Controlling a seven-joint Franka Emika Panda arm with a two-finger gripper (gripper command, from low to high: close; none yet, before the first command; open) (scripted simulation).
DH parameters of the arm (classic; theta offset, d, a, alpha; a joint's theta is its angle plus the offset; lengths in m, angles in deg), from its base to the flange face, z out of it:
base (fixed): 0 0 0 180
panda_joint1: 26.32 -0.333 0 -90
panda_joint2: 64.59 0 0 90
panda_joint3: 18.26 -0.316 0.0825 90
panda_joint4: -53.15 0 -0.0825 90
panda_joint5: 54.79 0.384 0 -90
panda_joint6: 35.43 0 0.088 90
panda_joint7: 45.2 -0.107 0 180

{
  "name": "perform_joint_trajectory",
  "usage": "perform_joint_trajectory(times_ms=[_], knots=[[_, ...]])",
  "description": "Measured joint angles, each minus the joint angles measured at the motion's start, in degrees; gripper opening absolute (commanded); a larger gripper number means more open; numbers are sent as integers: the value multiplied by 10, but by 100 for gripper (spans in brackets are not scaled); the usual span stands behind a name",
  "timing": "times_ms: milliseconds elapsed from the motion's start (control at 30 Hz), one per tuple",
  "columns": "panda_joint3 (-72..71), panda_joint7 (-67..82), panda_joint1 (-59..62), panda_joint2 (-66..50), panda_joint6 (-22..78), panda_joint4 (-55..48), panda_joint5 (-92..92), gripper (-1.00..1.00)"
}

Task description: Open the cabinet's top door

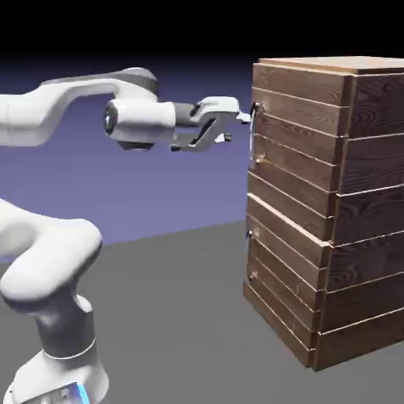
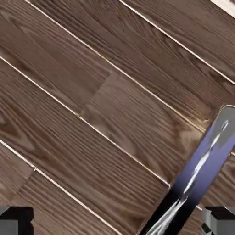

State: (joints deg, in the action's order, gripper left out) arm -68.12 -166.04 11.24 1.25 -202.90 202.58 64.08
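Brown wood planks fill almost the whole hand view; they belong to the top door [image 2: 92, 114] and run slanted because the camera is rolled. At the bottom edge we see the two grey fingertips [image 2: 16, 221] of the claw [image 2: 117, 222], one at 7 o'clock and one at 5 o'clock, standing apart, so the claw is open and holds nothing. The silver bar handle [image 2: 202, 174] rises between them from near 6 o'clock toward 3 o'clock, closer to the fingertip at 5 o'clock. Its lower end is cut off by the picture's edge, and we cannot tell if a fingertip touches it.

In the exterior view the arm [image 1: 71, 102] reaches level toward 3 o'clock, and the claw [image 1: 237, 126] is right at the handle [image 1: 252, 134], near its upper end. Whether they touch is hard to make out here. The handle sits at the left edge of the top door [image 1: 296, 134], in the upper part of the cabinet [image 1: 331, 213], which stands at 3 o'clock on the grey floor [image 1: 181, 316]. The door looks closed. The cabinet's right side is cut off by the frame.
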Motion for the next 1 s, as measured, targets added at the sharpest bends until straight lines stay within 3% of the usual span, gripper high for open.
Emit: perform_joint_trajectory(times_ms=[333, 567, 600, 667, 1000], knots=[[-105, -165, 80, 70, 14, -24, 250, 0], [-143, -155, 185, 50, 53, -87, 281, 0], [-144, -155, 186, 50, 54, -88, 282, -100], [-144, -155, 186, 50, 54, -88, 282, -100], [42, -113, 6, 83, 258, 108, 166, -100]])
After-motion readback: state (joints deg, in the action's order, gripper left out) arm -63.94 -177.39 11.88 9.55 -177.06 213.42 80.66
